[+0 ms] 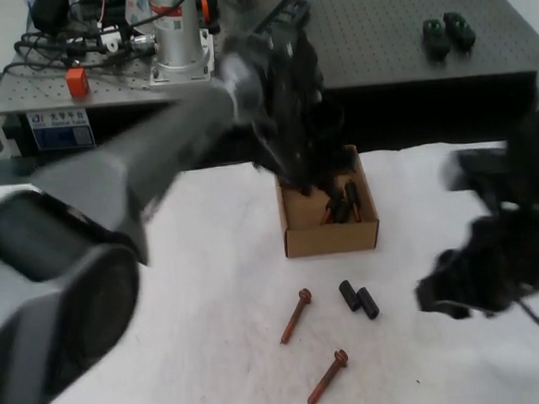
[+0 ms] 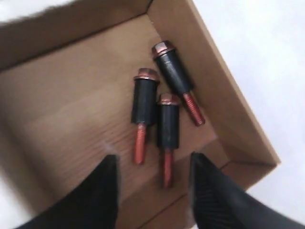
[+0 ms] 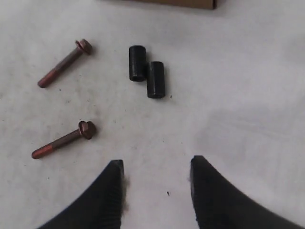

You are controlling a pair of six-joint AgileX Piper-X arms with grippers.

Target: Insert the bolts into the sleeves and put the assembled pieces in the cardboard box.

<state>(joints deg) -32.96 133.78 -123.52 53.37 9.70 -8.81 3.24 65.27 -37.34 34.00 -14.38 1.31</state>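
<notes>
White cloth (image 1: 211, 289) covers the bench; behind it sits a black perforated table (image 1: 376, 10). A grey unit (image 1: 24, 127) at the back L carries a blue-and-white label (image 1: 61, 129), print too small to make out.

Cardboard box (image 1: 330, 237) sits mid-bench, open top. L gripper (image 1: 295, 163) hangs over it, blurred in the high view. L wrist view: L gripper (image 2: 153, 160) fingers apart, gripping nothing, box floor below. 3 assembled pieces (image 2: 144, 100) lie flat on the floor near a corner. Their long axes are approx parallel, heads all at one end, threaded tips poking out of the black sleeves at the other. 2 lie touching side by side; the 3rd is angled a bit, close to the box wall (image 2: 228, 95).

In front of the box, on the cloth, lie 2 loose bolts (image 1: 296, 316). Both are slanted, heads twd the far R, tips twd the near L, approx parallel, well apart from each other. Just R of them are 2 bare sleeves (image 1: 350, 294), lying down, touching, parallel but staggered, axes running far-L to near-R.

R gripper (image 3: 155, 162) hovers over the cloth near bolts (image 3: 64, 63) and sleeves (image 3: 137, 62), fingers apart, touching neither.
</notes>
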